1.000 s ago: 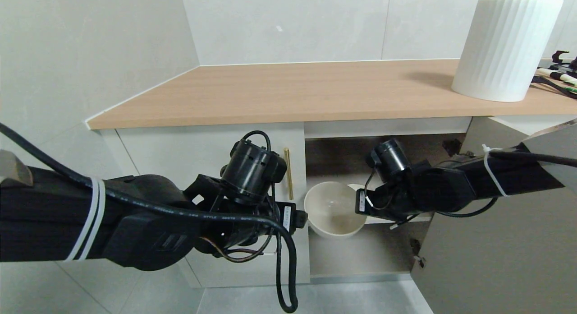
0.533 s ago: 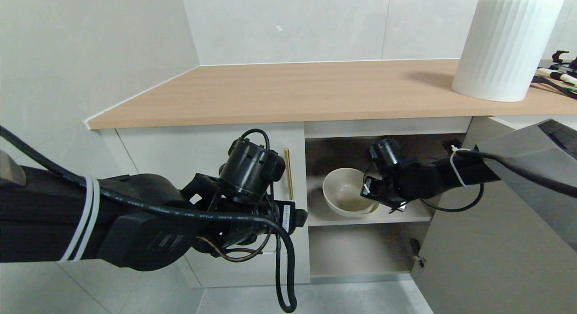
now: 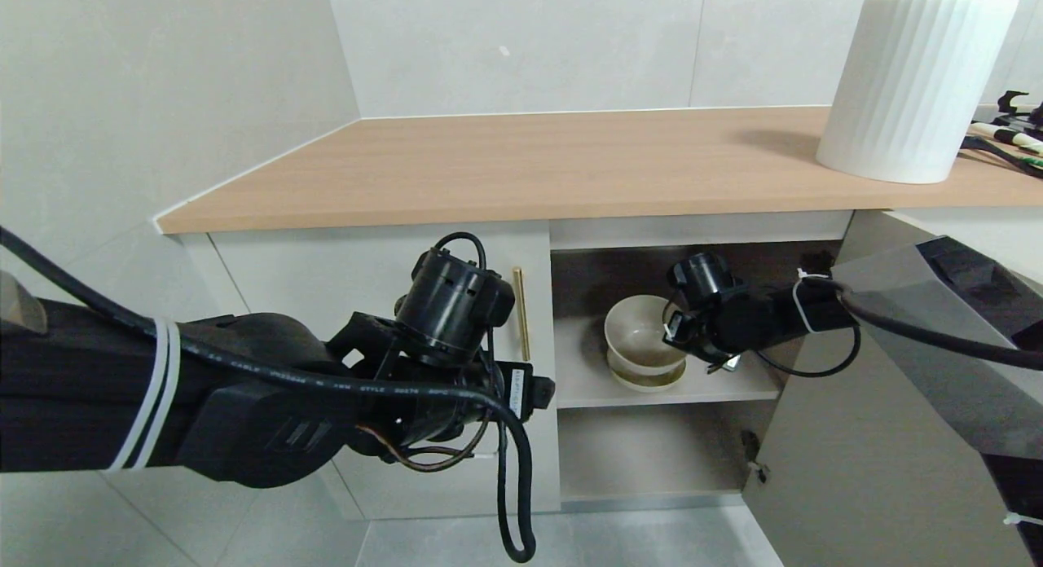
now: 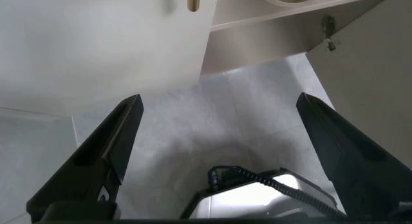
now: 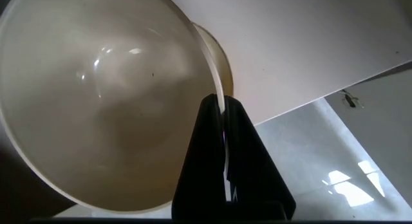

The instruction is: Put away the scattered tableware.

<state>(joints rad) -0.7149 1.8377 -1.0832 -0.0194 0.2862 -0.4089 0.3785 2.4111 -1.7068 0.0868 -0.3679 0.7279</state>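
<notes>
While the left arm hangs before the closed cabinet door, the left gripper points down at the grey floor, jaws spread wide with nothing between them. Right of the door's brass handle, the cupboard stands open. On its upper shelf, the pale bowl is tilted, mouth toward the room, above a second pale dish; whether the two touch cannot be told. The right gripper pinches the bowl's rim on its right side, one finger inside, one outside. Farther right hangs the open door. Above it, on the wooden countertop, stands a white ribbed cylinder.
</notes>
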